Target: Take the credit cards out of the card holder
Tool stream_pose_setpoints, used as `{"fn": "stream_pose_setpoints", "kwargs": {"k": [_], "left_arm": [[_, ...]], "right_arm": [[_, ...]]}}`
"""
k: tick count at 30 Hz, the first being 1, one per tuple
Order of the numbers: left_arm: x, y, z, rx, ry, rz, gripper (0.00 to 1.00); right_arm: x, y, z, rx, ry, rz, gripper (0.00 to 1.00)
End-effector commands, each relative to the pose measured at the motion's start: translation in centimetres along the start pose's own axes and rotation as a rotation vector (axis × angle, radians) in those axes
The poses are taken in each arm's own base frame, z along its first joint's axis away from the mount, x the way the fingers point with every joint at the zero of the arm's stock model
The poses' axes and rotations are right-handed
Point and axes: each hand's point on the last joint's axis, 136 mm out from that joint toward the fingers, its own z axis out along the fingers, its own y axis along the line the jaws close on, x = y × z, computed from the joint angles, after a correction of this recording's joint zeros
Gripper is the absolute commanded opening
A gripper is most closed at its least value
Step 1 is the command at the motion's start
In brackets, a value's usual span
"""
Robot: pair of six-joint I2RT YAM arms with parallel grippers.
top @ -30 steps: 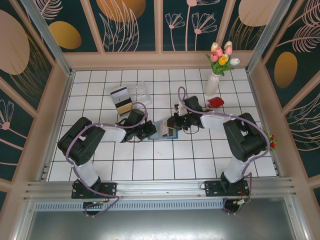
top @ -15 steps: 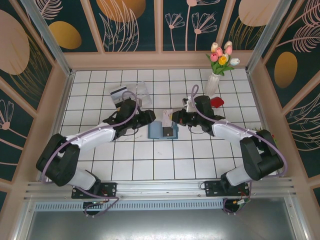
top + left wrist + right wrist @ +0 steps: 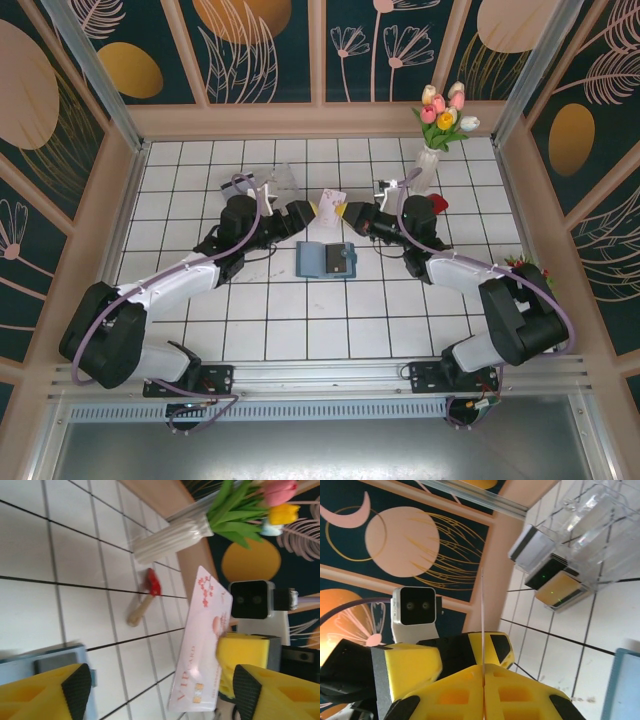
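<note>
Since the right gripper [image 3: 483, 667] is clamped shut on a card [image 3: 200, 645], that's the piece to watch right now. It has it pinched thin-edge-up, by the middle of a long side, so the card stands on edge in the air and not flat. Its long axis runs across the fingers, roughly toward the back wall.

Facing it is the left gripper [image 3: 161, 687], with its fingers spread wide and nothing in them. Its open mouth points straight at the card's free long edge, just beside it but not touching. So the left arm is the closer free one, and my guess is a hand-off. It could also be a drop by the loose cards [image 3: 547, 575] lying against the clear box [image 3: 600, 515] on the left arm's side.

The card holder [image 3: 325, 260] lies open flat on the tiles between the two arms, a bit nearer the bases than both grippers. A dark card is tucked in its right-hand pocket.

Readable stuff: the card says "VIP" in pinkish letters, with what looks like "CARD" after it, plus a pink blossom print.
</note>
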Motion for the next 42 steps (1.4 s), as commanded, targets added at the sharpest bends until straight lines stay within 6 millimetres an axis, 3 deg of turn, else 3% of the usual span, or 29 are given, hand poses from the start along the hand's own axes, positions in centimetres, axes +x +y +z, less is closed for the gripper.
{"fn": "stream_pose_setpoints", "kwargs": {"k": [1,9,14,22,25,32,35,42], "left_arm": [[-0.7,-3.7,0.2,0.149,0.012,0.026,0.69],[-1.5,-7.2,0.3,0.263,0.026,0.107,0.4],[-1.9,-7.0,0.6,0.273,0.034,0.105,0.29],[-2.6,-8.4,0.1,0.359,0.044,0.131,0.12],[-3.1,-8.4,-0.2,0.34,0.037,0.162,0.0],[-5.6,-7.1,-0.8,0.138,0.033,0.329,0.0],[-7.0,-6.5,-1.4,0.003,0.027,0.47,0.0],[-10.7,-6.2,-3.2,-0.233,0.029,0.813,0.0]], "right_arm": [[-0.5,4.1,-0.2,-0.127,-0.011,-0.058,0.1],[-0.9,5.8,-0.1,-0.196,-0.016,-0.069,0.1],[-1.1,6.3,0.2,-0.228,-0.013,-0.08,0.1],[-1.0,6.4,0.5,-0.241,0.009,-0.092,0.12],[-1.0,6.1,0.2,-0.229,-0.006,-0.111,0.22],[-2.1,4.6,-0.6,-0.095,-0.048,-0.166,0.73],[-2.6,3.9,-1.3,-0.036,-0.076,-0.199,0.84],[-3.2,2.3,-3.0,0.068,-0.11,-0.244,0.99]]}}
